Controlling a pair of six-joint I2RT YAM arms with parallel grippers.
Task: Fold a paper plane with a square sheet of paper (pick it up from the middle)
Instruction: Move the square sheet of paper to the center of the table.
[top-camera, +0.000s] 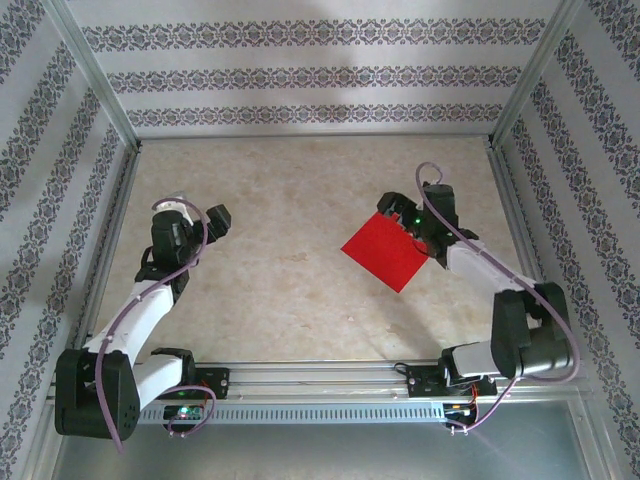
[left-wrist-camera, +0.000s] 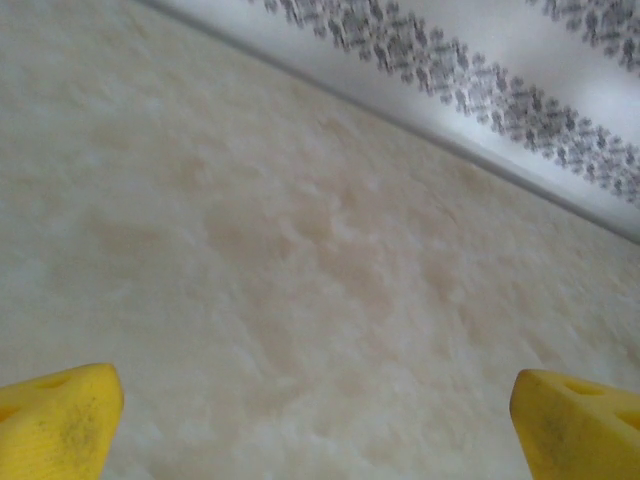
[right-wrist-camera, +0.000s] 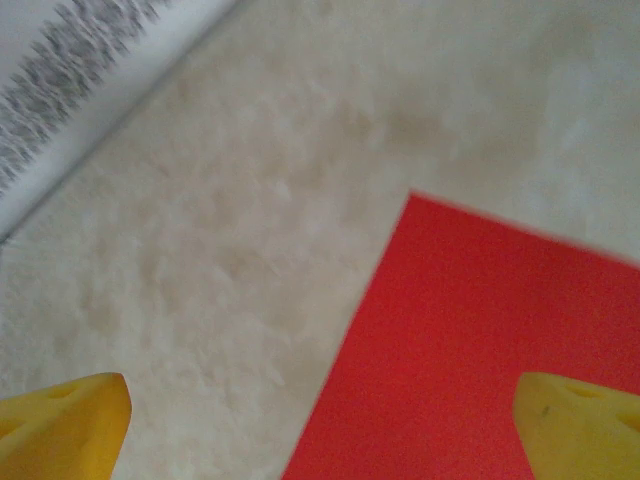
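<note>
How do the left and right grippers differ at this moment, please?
The right gripper hangs partly over the square sheet of paper, straddling its edge; the left gripper hangs over bare table. The right gripper is right of centre, beside the sheet; the left gripper is far to its left. Both are open, yellow-tipped and hold nothing.

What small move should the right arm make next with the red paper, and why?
Probably slide the right gripper over the middle of the square sheet of paper. Its jaws stand open, and its wrist view shows the sheet's edge running between the fingers, so it hangs over the border.
</note>
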